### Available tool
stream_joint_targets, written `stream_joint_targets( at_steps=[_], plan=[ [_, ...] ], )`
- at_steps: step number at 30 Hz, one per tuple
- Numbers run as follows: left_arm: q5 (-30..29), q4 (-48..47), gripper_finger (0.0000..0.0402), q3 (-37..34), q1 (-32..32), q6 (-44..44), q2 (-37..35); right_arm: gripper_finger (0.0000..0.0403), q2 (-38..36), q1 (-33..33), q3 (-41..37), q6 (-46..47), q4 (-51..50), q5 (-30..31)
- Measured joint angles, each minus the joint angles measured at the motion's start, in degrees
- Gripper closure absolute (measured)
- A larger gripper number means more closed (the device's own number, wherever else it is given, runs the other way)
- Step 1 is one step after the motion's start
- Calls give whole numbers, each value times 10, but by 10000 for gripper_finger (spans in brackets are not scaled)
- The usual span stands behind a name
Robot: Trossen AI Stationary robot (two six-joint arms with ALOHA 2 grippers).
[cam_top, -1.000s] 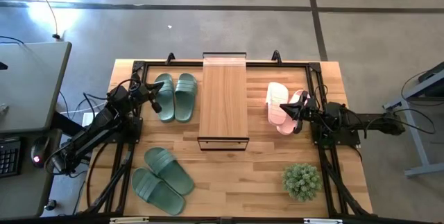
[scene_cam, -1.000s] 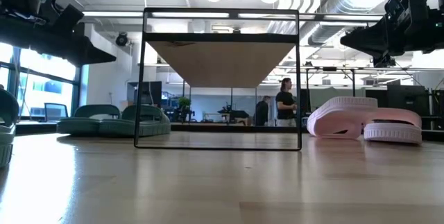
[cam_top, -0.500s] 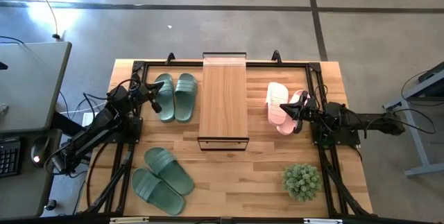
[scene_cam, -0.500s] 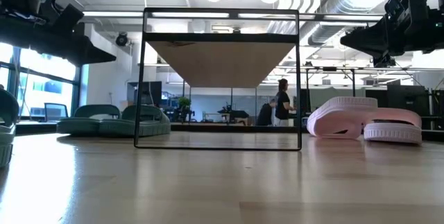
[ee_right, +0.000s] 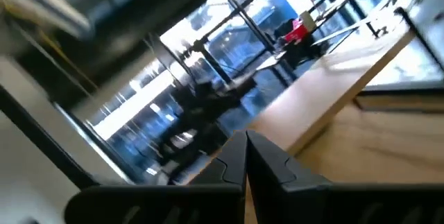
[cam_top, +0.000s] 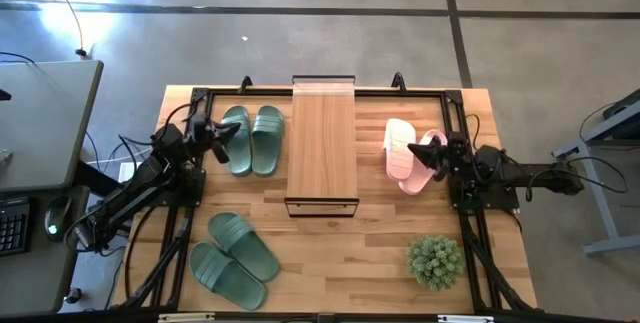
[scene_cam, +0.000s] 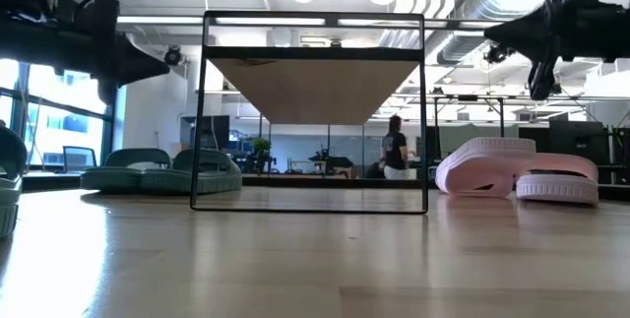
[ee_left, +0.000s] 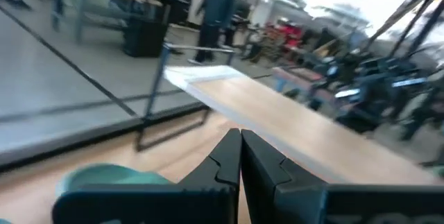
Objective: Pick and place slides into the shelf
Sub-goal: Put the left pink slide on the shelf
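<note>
The shelf [cam_top: 322,148] stands mid-worktop [cam_top: 340,253], with no slides on it. Green slides [cam_top: 252,140] lie left, pink slides [cam_top: 405,153] right. Left gripper [cam_top: 228,135] and right gripper [cam_top: 422,151] hover beside them, closed and empty.

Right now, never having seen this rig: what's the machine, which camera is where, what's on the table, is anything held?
Two dark robot arms work at a wooden table. One camera looks straight down, one sits at tabletop height, and one rides on each wrist.

On the table: a narrow wood-topped shelf with a black metal frame, a pair of sage-green rubber slides left of it, another green pair nearer the front, a pale pink pair on the right, and a small green potted plant.

The left claw is by the green slides, the right claw over the pink ones. Both are shut and hold nothing.
</note>
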Motion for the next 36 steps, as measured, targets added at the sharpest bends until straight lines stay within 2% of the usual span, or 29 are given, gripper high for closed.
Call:
stream_joint_targets(
  at_steps=[5, 11, 14, 17, 24, 28, 30, 33, 36],
  plan=[
    [28, 34, 401, 0, 0, -55, 0, 403, 0, 0, 0, 58, 9, 31],
    [70, 263, 401, 0, 0, -55, 0, 403, 0, 0, 0, 67, 61, 19],
    [70, 378, 401, 0, 0, -51, 0, 403, 0, 0, 0, 37, 121, -19],
    [70, 449, 401, 0, 0, -51, 0, 402, 0, 0, 0, -4, 175, -55],
    [96, 453, 401, 22, 0, -50, 0, 381, 0, 0, 4, -83, 217, -58],
    [110, 442, 401, 26, 0, -35, 0, 342, 0, 0, 49, -127, 185, -58],
    [111, 435, 401, 26, 0, -28, 0, 318, 0, 0, 86, -163, 133, -59],
    [111, 419, 401, 26, 0, -17, 0, 288, 6, 0, 170, -203, 3, -59],
    [111, 406, 401, 26, 0, -12, 0, 276, 44, 0, 269, -228, -165, -54]
  ],
)
